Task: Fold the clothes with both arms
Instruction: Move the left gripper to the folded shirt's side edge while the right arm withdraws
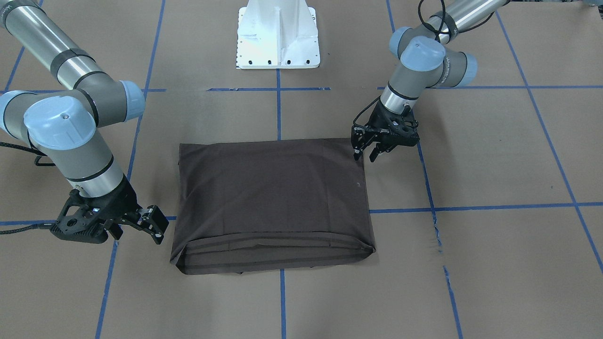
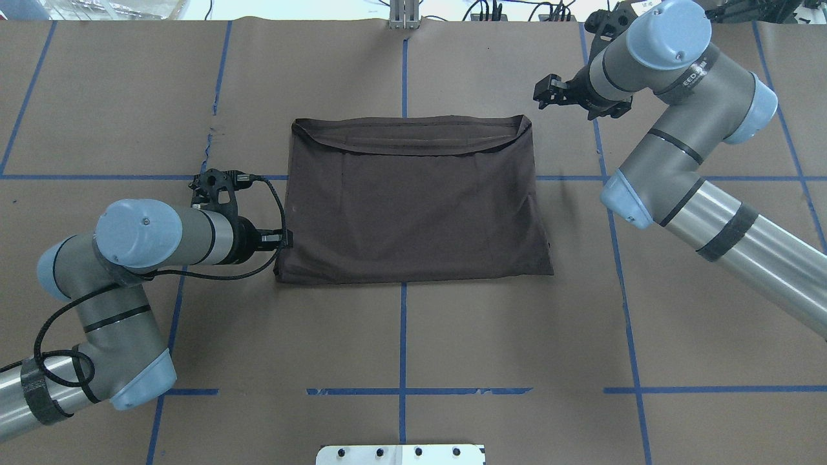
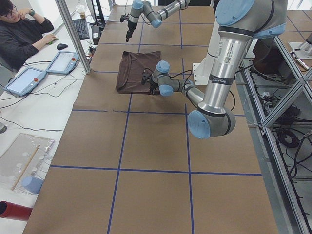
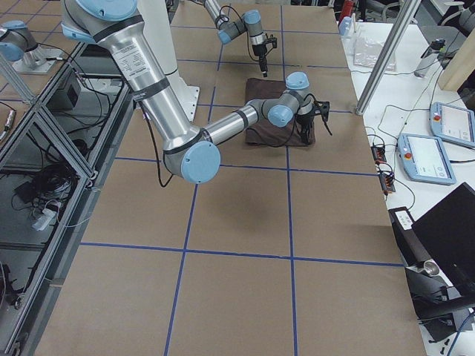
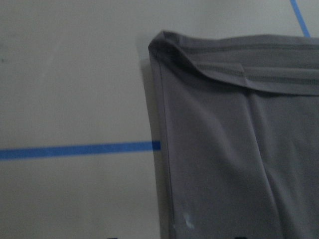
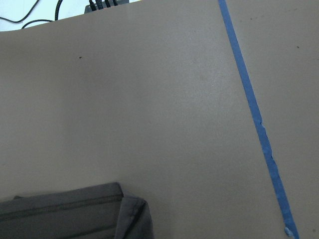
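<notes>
The clothes (image 2: 413, 206) are one dark brown T-shirt, folded into a flat rectangle on the brown paper, with layered hems along its far edge (image 1: 273, 254). My left gripper (image 1: 366, 154) hangs open at the shirt's near left corner (image 2: 284, 258), one fingertip right beside the fabric edge, holding nothing. Its wrist view looks down on the shirt's (image 5: 239, 149) far left corner. My right gripper (image 1: 148, 228) is open and empty, just off the far right corner, clear of the cloth. That corner (image 6: 70, 214) shows low in the right wrist view.
The white pedestal base (image 1: 278, 37) stands at the robot's side of the table. Blue tape lines (image 2: 403, 323) cross the brown paper. A person (image 3: 19, 34) sits at a side desk with tablets, beyond a metal post (image 3: 73, 34).
</notes>
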`<state>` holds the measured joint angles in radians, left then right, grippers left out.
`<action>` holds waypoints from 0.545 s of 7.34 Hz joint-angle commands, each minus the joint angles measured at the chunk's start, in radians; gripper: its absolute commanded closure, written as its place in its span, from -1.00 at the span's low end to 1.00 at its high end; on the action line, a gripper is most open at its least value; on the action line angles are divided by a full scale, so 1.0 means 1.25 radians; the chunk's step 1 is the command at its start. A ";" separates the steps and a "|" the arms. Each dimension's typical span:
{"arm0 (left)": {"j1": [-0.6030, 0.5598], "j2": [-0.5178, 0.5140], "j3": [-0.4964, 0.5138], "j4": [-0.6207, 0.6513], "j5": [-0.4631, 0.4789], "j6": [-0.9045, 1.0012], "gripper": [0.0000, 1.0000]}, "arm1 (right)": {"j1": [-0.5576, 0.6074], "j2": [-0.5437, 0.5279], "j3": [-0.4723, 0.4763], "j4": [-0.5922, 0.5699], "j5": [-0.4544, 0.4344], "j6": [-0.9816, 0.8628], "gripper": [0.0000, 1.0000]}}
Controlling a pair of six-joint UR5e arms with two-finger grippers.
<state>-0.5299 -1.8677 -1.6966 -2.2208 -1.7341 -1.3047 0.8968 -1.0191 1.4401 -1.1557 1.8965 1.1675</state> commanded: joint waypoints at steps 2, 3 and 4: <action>0.045 0.046 -0.050 -0.002 0.009 -0.032 -0.03 | 0.000 -0.002 0.000 0.000 0.001 0.000 -1.00; 0.054 0.046 -0.049 0.000 0.026 -0.037 0.05 | 0.000 -0.003 0.000 0.002 0.001 0.000 -1.00; 0.058 0.046 -0.048 0.000 0.026 -0.040 0.09 | 0.000 -0.006 0.000 0.002 0.001 0.000 -1.00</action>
<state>-0.4670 -1.8124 -1.7560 -2.2218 -1.7085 -1.3481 0.8974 -1.0234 1.4404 -1.1541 1.8975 1.1673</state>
